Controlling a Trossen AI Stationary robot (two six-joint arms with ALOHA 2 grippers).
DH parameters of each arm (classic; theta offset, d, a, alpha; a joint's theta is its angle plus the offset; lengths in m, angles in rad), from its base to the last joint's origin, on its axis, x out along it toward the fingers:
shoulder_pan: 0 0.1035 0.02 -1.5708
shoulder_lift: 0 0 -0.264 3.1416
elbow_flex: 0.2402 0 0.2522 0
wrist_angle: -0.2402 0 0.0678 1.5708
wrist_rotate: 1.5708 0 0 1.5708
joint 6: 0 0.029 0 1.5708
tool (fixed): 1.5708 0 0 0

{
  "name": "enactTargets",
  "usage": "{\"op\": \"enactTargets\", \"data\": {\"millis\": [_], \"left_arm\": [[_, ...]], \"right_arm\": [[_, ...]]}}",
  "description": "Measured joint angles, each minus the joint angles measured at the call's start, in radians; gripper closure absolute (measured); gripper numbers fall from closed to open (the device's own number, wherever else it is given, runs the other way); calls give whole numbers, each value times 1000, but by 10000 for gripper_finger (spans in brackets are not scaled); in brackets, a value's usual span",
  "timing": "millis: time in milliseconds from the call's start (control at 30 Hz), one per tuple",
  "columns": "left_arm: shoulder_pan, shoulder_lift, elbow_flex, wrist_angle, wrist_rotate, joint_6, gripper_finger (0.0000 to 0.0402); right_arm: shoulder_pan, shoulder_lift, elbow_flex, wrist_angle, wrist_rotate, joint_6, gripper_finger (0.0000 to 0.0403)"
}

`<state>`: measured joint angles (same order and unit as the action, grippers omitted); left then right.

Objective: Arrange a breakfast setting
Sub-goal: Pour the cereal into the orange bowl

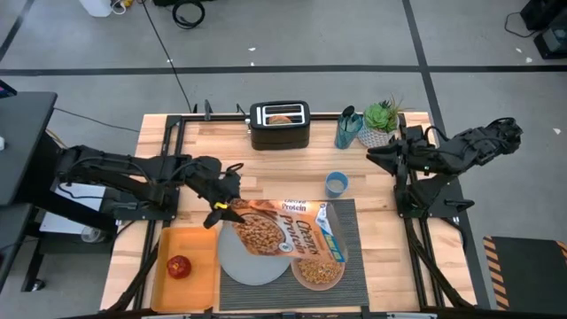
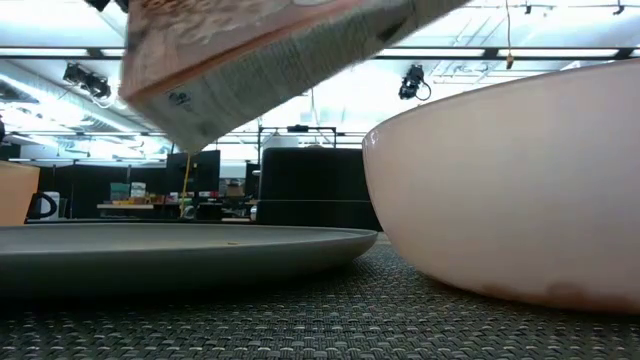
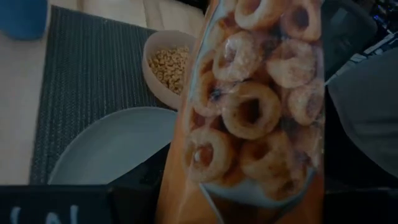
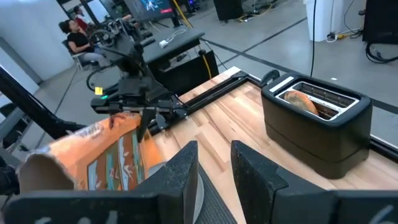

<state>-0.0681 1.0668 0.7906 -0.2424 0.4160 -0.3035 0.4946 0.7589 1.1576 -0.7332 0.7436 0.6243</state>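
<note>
My left gripper (image 1: 221,211) is shut on an orange cereal box (image 1: 283,229), held above the pale blue-grey plate (image 1: 248,264). The box's far end reaches toward the pink bowl (image 1: 317,275), which holds brown cereal and stands on the dark ribbed mat (image 1: 350,221). The box fills the left wrist view (image 3: 249,112), and the bowl (image 3: 168,65) and plate (image 3: 112,143) show beyond it. A red apple (image 1: 180,266) lies on the orange tray (image 1: 199,244). A bagel (image 4: 301,102) sticks up from the toaster's slot (image 1: 280,126). My right gripper (image 4: 214,168) is open and empty at the table's far right. Spoon-like utensils stand in the teal holder. My left gripper holds the cereal box by its end nearest the arm (image 1: 232,213), coming about level from the table's left side. The box hides the fingers' exact place. The box is lifted clear of the plate (image 2: 180,245) and tilted (image 2: 260,60), its long side running toward the bowl.
A blue cup (image 1: 336,183) stands on the wood just beyond the mat. A potted plant (image 1: 381,117) and a teal holder (image 1: 347,128) stand at the far right by my right arm. The black toaster stands at the far middle edge.
</note>
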Motion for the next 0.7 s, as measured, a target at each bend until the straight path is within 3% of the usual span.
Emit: {"op": "enactTargets", "data": {"millis": [400,700], "left_arm": [[-7,-21,-119,405,-12,-129,221],[-7,-20,-128,552,-44,-163,221]], "right_arm": [[0,-10,0,-13,67,-6,299],[0,-11,0,-16,68,-7,299]]}}
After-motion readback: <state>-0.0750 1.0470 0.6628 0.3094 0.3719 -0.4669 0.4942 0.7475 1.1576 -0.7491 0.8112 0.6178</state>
